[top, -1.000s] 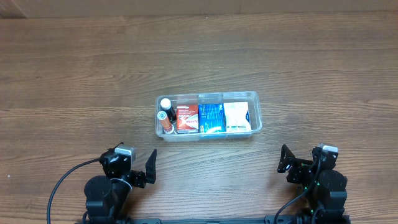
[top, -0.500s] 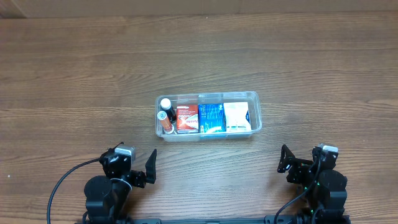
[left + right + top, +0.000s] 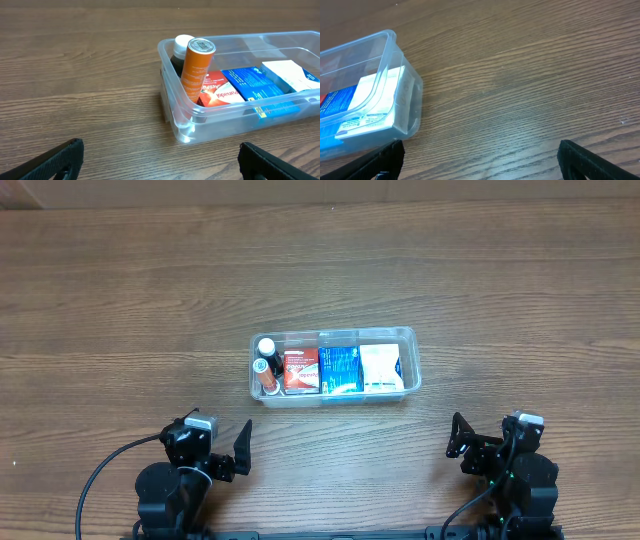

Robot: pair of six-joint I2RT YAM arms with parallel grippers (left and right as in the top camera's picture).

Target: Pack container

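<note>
At the middle of the table (image 3: pixel 120 300), the container (image 3: pixel 413 360) lay lengthwise. An orange tube (image 3: pixel 196 70) and a white-capped bottle (image 3: pixel 181 45) stood upright at its left end, with a red carton (image 3: pixel 217 92), a blue carton (image 3: pixel 250 82) and a white carton (image 3: pixel 287 72) side by side beyond them. The left hand (image 3: pixel 160 150) and right hand (image 3: pixel 480 145) sat by the table's near edge, both spread wide and empty, well apart from the tub. No loose item showed on the table, so the packing looked finished. No lid was in view, so any next move probably called only for a check.
</note>
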